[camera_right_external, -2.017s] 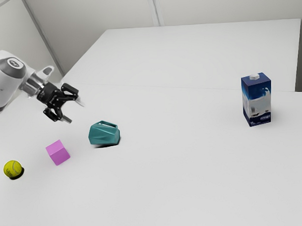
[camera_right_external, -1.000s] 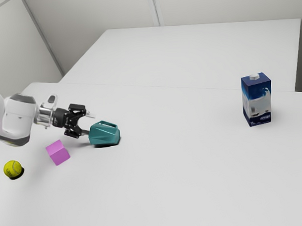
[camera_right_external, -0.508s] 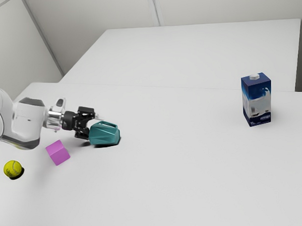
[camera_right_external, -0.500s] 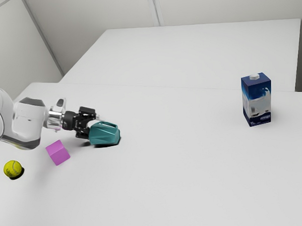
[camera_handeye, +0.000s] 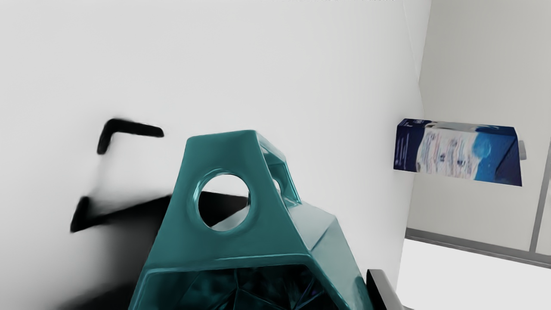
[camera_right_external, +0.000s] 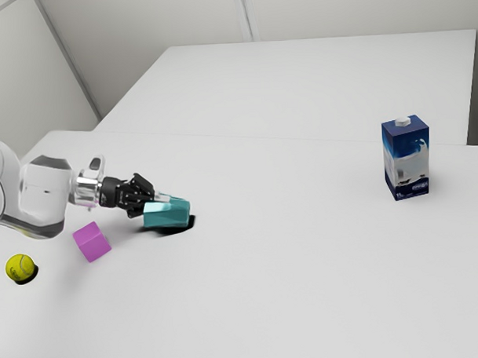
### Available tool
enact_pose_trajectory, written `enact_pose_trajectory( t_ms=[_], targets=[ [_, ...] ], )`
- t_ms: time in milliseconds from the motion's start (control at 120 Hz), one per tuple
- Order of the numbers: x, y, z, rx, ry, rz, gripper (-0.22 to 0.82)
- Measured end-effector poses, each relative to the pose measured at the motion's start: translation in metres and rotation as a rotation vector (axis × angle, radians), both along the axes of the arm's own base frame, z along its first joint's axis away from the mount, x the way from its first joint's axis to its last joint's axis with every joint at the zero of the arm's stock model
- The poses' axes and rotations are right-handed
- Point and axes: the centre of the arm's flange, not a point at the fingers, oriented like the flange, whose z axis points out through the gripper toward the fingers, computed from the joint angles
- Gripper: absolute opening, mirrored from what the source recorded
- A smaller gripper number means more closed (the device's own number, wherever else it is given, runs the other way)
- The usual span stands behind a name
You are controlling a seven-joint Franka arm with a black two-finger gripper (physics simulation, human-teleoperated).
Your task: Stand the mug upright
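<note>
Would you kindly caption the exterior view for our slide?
Gripper at the mug on its side, cube and ball nearby, carton upright farther off.

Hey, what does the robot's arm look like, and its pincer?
The smooth, rounded white robot arm has grey trim and a shiny silver section near its end. Its angular black two-finger pincer has slim grey fingers.

At the exterior view's left, the arm point(camera_right_external: 44, 186) is reaching low toward the exterior view's right; the gripper point(camera_right_external: 163, 203) is pointing that way, tilting slightly downward, fingers gripping.
</note>
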Motion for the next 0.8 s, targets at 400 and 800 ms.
enact_pose_trajectory(
  t_ms=[400,800],
  targets=[
    [0.030,-0.011,0.121,0.225,-0.153,-0.165,-0.17],
    [0.085,-0.059,0.165,0.985,-0.128,-0.618,-0.18]
  ],
)
